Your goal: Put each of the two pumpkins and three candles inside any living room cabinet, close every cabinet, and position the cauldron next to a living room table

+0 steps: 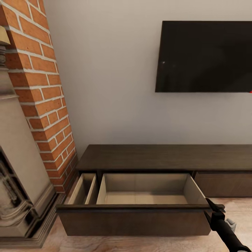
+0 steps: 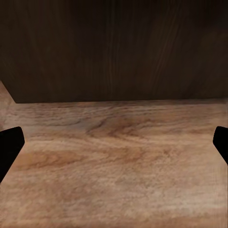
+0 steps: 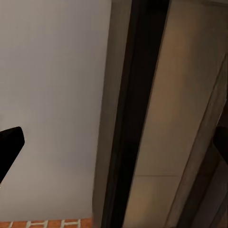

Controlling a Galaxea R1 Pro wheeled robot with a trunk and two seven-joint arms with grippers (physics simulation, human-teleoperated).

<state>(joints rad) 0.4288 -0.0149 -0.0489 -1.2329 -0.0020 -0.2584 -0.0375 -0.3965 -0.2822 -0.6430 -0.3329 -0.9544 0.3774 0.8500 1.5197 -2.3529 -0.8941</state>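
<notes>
Right tool (image 1: pixel 214 206) at the open cabinet (image 1: pixel 164 156) drawer's corner, grip unclear, left tool (image 2: pixel 114 142) spread wide

A plain pale grey wall (image 1: pixel 112 87) forms the backdrop. A black flat screen (image 1: pixel 204 56) is mounted on it, upper right, unlit. At left stands a red brick chimney column (image 1: pixel 42 94) with pale mortar joints, and against it a beige stone fireplace surround (image 1: pixel 17 168) with carved detail and a stepped base. The floor (image 1: pixel 238 210) is light wood plank, grain clearly visible in the left wrist view (image 2: pixel 114 161). Lighting is even and soft, with no hard shadows.
</notes>
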